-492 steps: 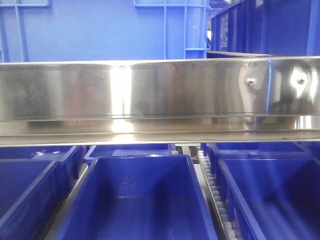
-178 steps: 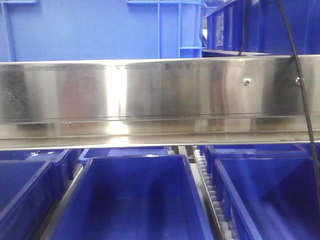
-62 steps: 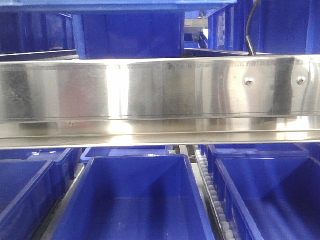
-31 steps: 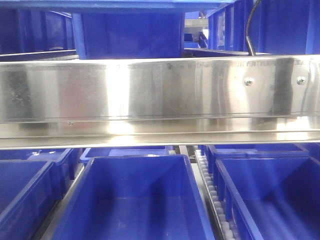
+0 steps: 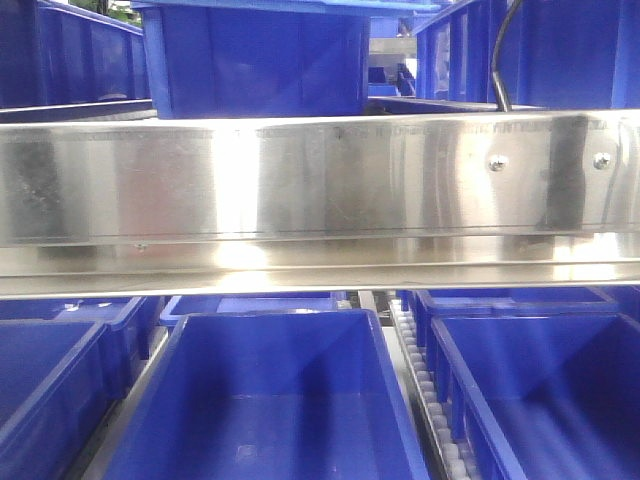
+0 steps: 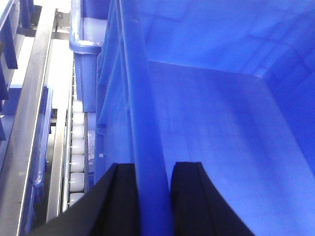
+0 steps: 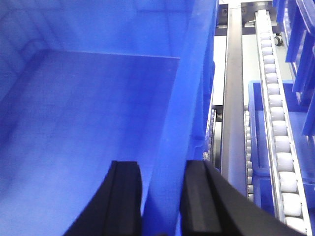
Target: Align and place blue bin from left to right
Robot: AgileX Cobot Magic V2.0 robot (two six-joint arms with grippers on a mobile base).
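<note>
**Blue plastic, silver steel, black grippers**

The blue bin (image 5: 260,60) is a saturated royal blue, plain and unpatterned, with a lighter sky-blue rim where the light strikes it. The lower bins (image 5: 270,400) share that deep blue and go darker in their shadowed corners. The steel rail (image 5: 320,180) is brushed silver with a white vertical glare band and small bright screw heads (image 5: 497,162). The left gripper (image 6: 152,169) and right gripper (image 7: 160,169) are matte black. The conveyor rollers (image 7: 275,123) are white, and the cable (image 5: 500,60) is dark grey.
</note>
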